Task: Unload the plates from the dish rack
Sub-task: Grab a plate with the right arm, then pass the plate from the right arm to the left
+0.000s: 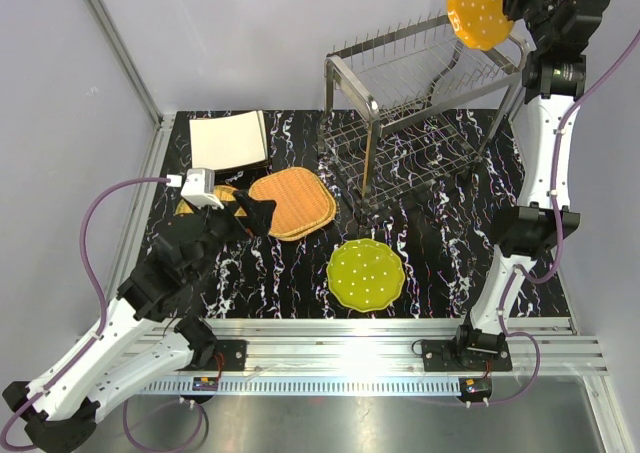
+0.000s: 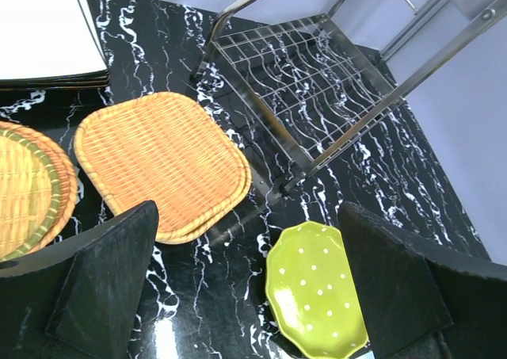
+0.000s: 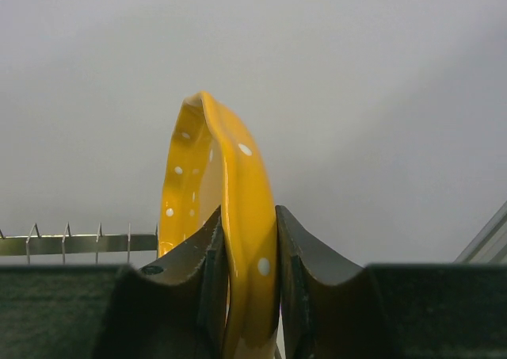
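the two black fingers of the left gripper (image 2: 247,216) are right up close to the left wrist camera, one at the lower left and one at the lower right of that view. they are spread wide apart and nothing is between them. this arm is held well above the black table (image 1: 270,273) at the left of the top view, i think to keep out of the way.

at the upper left of the top view is a pile of cream square plates (image 1: 228,141). just below it is a round woven plate (image 2: 24,189), partly hidden under the left arm in the top view. next to that, toward the middle, are the woven square plates (image 1: 292,203) with round corners, one on top of another. plates that look alike lie together, so the sorting looks like it is on purpose.

lower down and to the right of these, the green dotted plate (image 1: 366,274) lies flat, all by itself.

above it, right of the middle, stands the dish rack (image 1: 430,73). i see no plates in it.

at the top right, high above the rack, the right gripper (image 3: 249,216) pinches the orange dotted plate (image 1: 478,8) by its rim. the plate stands on its edge, most likely because that is how it stood between the prongs. it is held up high so it can clear the prongs. i think this is the last plate, and it could go down near the green one, its look-alike. the grip is only on a thin rim, so the plate could slip or swing.
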You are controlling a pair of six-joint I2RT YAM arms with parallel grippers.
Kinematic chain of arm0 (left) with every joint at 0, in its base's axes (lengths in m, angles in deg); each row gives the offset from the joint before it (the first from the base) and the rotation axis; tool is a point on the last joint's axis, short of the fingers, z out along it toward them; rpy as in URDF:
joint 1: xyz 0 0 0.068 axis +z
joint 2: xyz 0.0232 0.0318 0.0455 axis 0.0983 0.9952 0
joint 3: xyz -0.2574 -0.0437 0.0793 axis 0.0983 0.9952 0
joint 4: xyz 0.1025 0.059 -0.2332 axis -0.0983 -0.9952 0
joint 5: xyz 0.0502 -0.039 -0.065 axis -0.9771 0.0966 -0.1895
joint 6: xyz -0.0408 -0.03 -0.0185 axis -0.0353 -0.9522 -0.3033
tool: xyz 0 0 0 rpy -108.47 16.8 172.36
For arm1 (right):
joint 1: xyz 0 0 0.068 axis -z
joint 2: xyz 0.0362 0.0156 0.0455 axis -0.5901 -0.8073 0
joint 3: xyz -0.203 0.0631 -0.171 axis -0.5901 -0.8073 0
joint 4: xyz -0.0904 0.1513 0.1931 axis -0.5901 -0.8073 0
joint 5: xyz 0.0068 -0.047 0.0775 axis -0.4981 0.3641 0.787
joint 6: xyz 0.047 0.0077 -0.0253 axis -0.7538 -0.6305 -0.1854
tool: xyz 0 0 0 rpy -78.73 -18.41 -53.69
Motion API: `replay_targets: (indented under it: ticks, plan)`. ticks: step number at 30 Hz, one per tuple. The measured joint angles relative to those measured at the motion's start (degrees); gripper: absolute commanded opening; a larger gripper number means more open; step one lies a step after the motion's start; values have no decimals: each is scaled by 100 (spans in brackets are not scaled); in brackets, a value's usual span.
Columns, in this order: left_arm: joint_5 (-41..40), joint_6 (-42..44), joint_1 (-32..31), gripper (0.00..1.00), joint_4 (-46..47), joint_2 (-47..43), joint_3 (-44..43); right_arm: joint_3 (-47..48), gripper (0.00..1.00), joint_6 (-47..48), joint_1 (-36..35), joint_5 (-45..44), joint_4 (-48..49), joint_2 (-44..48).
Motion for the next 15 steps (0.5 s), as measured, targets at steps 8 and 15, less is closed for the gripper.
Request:
replay_targets:
  ticks: [8,15]
  plan:
    - [240,-153,0,99,341,13,2,0,0,-389,-4,111,-33,46]
    - [463,-280,0,99,693,52,2,0,0,-1014,-4,177,-94,262]
